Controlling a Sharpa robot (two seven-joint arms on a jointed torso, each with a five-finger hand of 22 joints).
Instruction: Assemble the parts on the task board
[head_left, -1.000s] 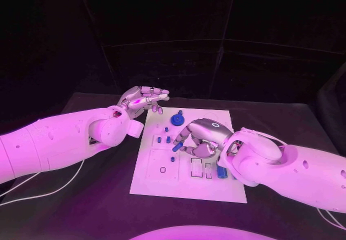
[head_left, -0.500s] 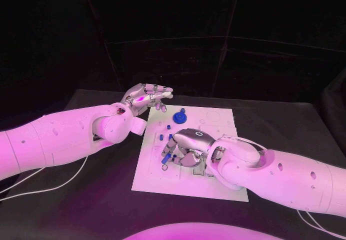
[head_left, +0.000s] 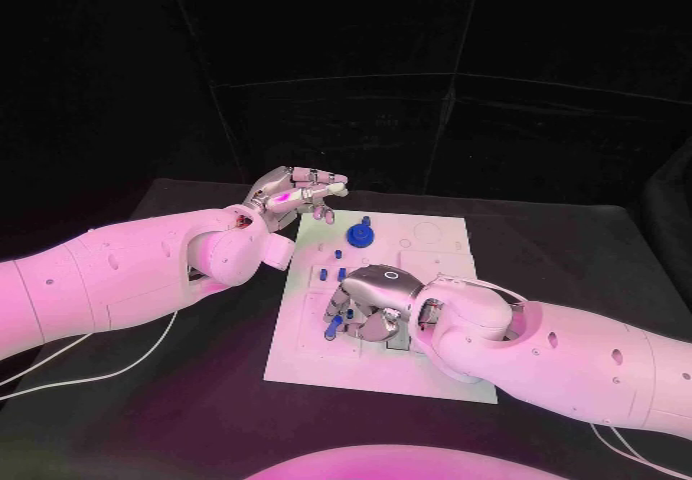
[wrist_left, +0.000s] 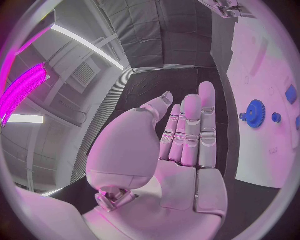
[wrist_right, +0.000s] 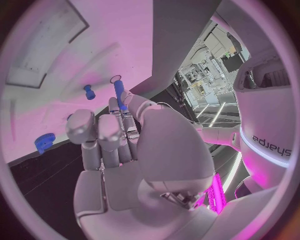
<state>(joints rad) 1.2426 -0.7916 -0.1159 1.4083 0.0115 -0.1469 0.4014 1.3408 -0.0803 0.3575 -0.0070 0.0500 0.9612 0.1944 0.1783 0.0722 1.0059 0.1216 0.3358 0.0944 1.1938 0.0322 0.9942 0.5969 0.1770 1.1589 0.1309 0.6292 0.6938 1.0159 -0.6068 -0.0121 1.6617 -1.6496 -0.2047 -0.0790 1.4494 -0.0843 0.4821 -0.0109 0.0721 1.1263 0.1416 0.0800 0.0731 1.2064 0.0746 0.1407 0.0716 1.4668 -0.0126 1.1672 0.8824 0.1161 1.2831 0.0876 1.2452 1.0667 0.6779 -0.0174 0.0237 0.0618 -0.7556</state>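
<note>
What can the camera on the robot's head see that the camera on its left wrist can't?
Only the head view shows the right hand pinching a small blue peg over the white board. Only the left wrist view shows the palm side of the left hand, fingers apart and holding nothing. Both show the left hand, the board and the blue gear.

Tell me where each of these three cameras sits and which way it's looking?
Head view: on the robot's head, looking down at the black table and white task board; both white arms show.
Left wrist view: behind the silver left hand, which is open beside the board's edge; flat blue gear beyond.
Right wrist view: behind the silver right hand, facing the board; fingers pinch a slim blue peg.
Shared: the blue gear appears in all three.
</note>
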